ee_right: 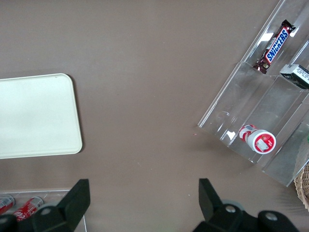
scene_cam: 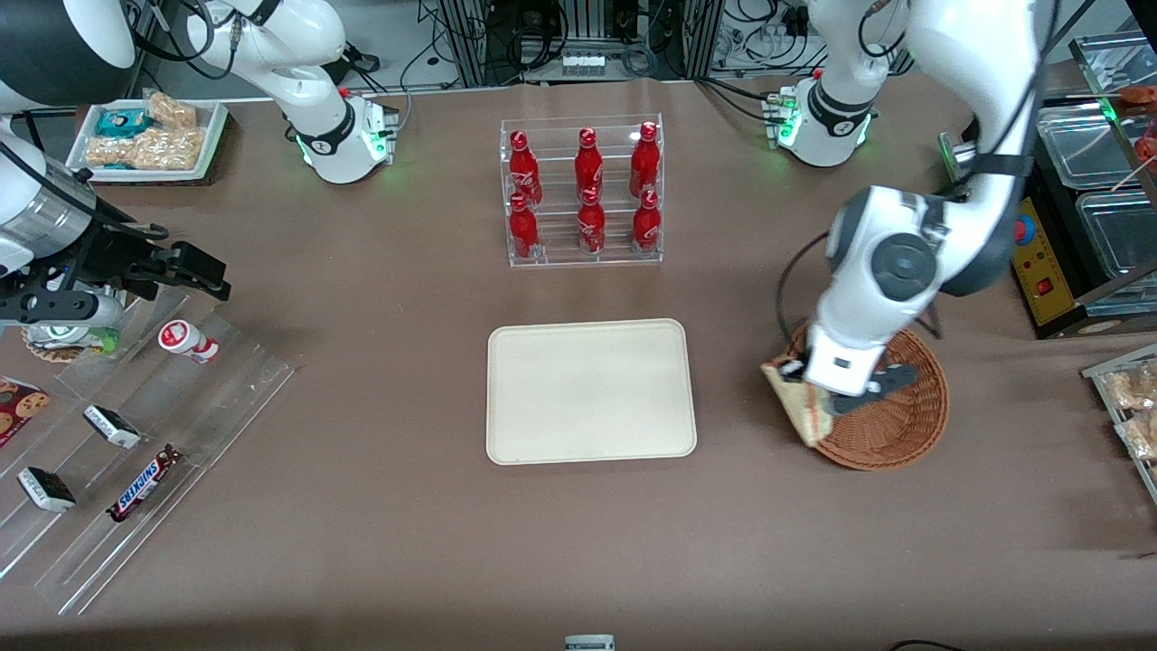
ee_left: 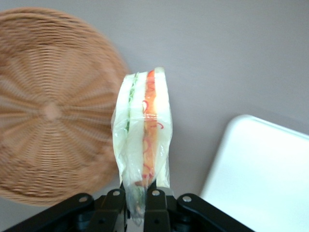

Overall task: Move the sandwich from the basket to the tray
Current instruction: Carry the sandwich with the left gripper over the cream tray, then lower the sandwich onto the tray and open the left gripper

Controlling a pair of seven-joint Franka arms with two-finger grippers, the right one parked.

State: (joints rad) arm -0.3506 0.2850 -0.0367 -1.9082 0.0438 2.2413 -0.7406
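My gripper (ee_left: 140,200) is shut on the sandwich (ee_left: 142,135), a pale wedge in clear wrap with green and red-orange layers showing along its edge. In the front view the gripper (scene_cam: 836,398) hangs over the rim of the round wicker basket (scene_cam: 904,425), on the side toward the tray, with the sandwich (scene_cam: 800,402) dangling past that rim. The basket (ee_left: 48,111) looks empty in the left wrist view. The cream-white tray (scene_cam: 592,391) lies flat in the middle of the table with nothing on it, and one of its corners (ee_left: 260,179) shows beside the sandwich.
A clear rack of red bottles (scene_cam: 583,192) stands farther from the front camera than the tray. Stepped acrylic racks with snack bars (scene_cam: 136,452) lie toward the parked arm's end. Bins and bagged snacks (scene_cam: 1130,407) sit at the working arm's end.
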